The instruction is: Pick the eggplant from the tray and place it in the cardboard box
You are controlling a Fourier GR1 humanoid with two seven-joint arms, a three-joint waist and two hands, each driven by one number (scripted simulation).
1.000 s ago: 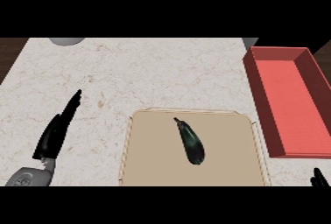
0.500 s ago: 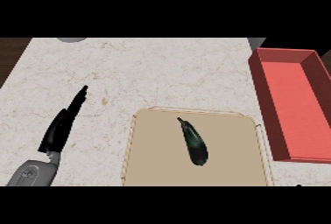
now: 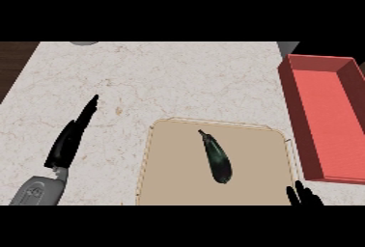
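Observation:
A dark green eggplant (image 3: 216,157) lies lengthwise in the middle of the tan tray (image 3: 178,183), stem end pointing away from me. To the right of the tray stands a red open box (image 3: 329,113) with nothing in it. My left hand (image 3: 70,137) lies on the counter left of the tray with its fingers straight, holding nothing. Only the fingertips of my right hand (image 3: 302,195) show, at the lower edge by the tray's near right corner; they point up and touch nothing.
The pale marbled counter (image 3: 164,77) stretches behind the tray. A grey round object (image 3: 84,43) peeks in at the far edge. Dark wood floor (image 3: 13,62) shows past the counter's left edge.
My right hand's fingertips have come back into view at the lower right. The left hand has edged slightly up and to the right. The eggplant stays put on the tray.

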